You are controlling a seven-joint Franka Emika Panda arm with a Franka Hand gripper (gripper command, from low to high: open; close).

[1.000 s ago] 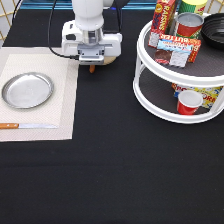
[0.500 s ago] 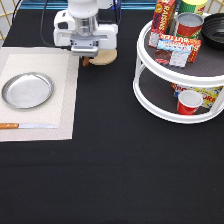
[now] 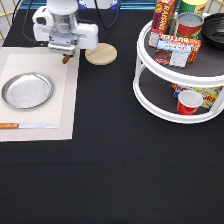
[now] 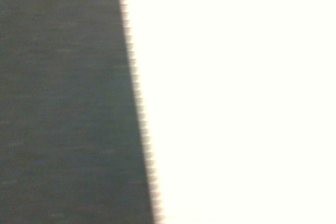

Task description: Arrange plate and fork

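1. Black worktop (image 3: 125,175), near half bare. A wooden-handled knife with a long flat blade (image 3: 27,126) lies on the near strip of a pale beige rectangular placemat (image 3: 62,115), by the worktop's edge at the exterior view's left.
2. The round shiny silver metal plate with a raised rim (image 3: 27,90) sits on the mat just beyond the knife. It is apart from the knife and nothing is on it. The plate part looks done.
3. The white pincer (image 3: 65,54) hangs over the mat's far corner, toward the worktop's far edge. It is pinching a small orange-brown stub, probably the handle of the small wooden-handled fork (image 3: 67,59). The tines are hidden under the hand.
4. The wrist view shows only the mat's edge, with pale mat (image 4: 247,100) against dark worktop (image 4: 60,125). So the hand is right at that border.
5. Judged step: carrying the fork to its spot by the plate. To do it well, keep the pinch firm, since the handle is thin and could swivel. Hold it level and parallel to the knife. Stay clear of the plate's rim and keep it fully on the mat, not across the border.
6. A small round tan wooden coaster (image 3: 101,53) lies just beside the pincer, off the mat. Do not clip it.
7. A white two-tier round rack (image 3: 150,100) stands at the far corner on the exterior view's right, with cans and boxes on top and a red cup (image 3: 189,102) below. It is well apart from the pincer.
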